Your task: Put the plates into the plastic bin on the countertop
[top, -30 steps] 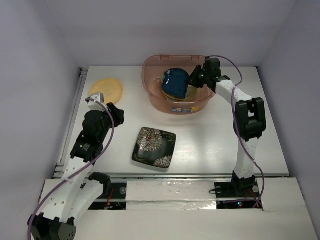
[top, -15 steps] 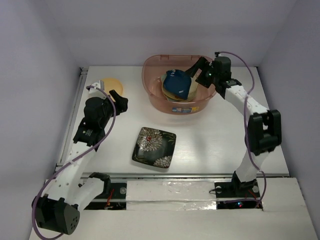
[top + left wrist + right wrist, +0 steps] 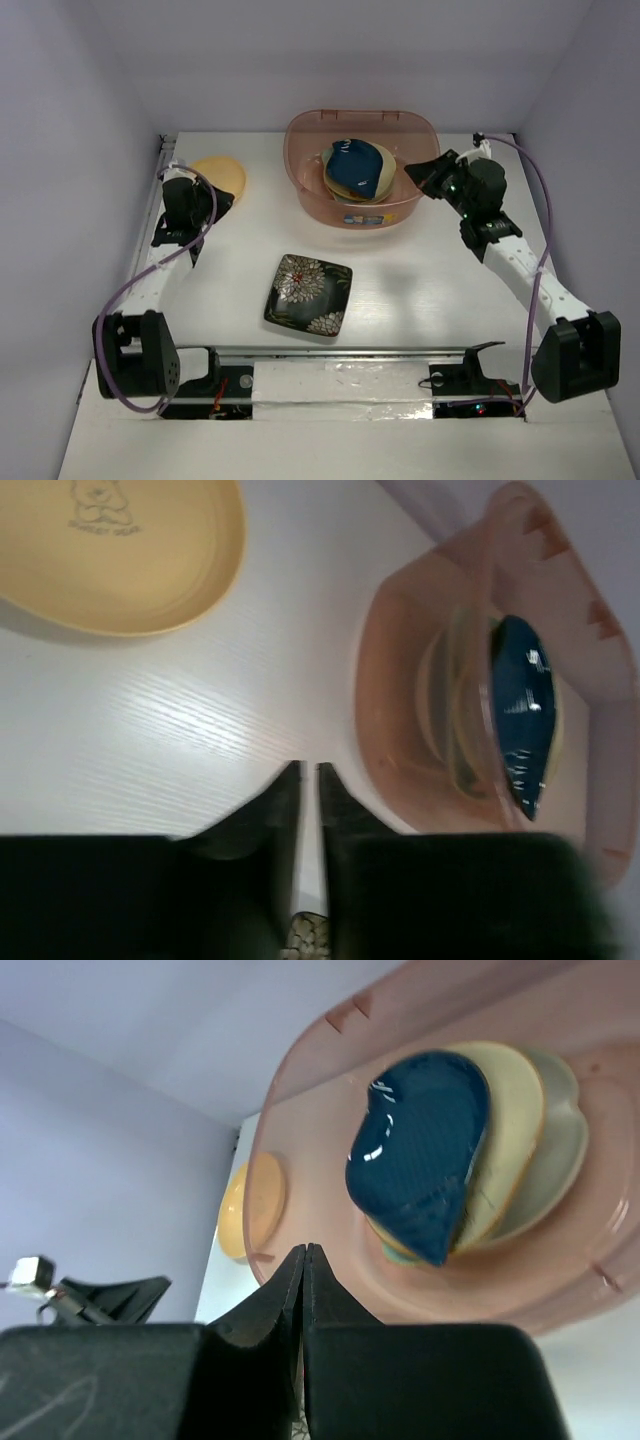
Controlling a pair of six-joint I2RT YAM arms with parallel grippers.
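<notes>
Taking up most of the overhead view, the white tabletop (image 3: 430,290) is seen with the two arms reaching over it from the near edge. The plastic bin (image 3: 303,175), translucent and pinkish-brown, is set at the rear centre, and a small label (image 3: 365,220) is shown on its front wall. A stack of plates is held inside it: a dark blue leaf-shaped plate (image 3: 354,167) is laid on top of a round tan plate (image 3: 384,182), and in the right wrist view a paler dish (image 3: 565,1160) is made out beneath these. What lies lower in the stack cannot be told. Two plates are left outside the bin on the tabletop. The square black floral plate (image 3: 308,294) is placed flat in front of the bin, well apart from it, toward the near edge. The round yellow-orange plate (image 3: 222,174) is found at the rear left, near the bin's left side but not touching it. The left tool (image 3: 308,775) is held near the yellow-orange plate, its fingers drawn almost together with only a thin slit between them and nothing gripped. The right tool (image 3: 305,1252) is positioned with its fingertips reaching over the bin's right rim, pointed toward the stack, its fingers pressed together with nothing gripped.
</notes>
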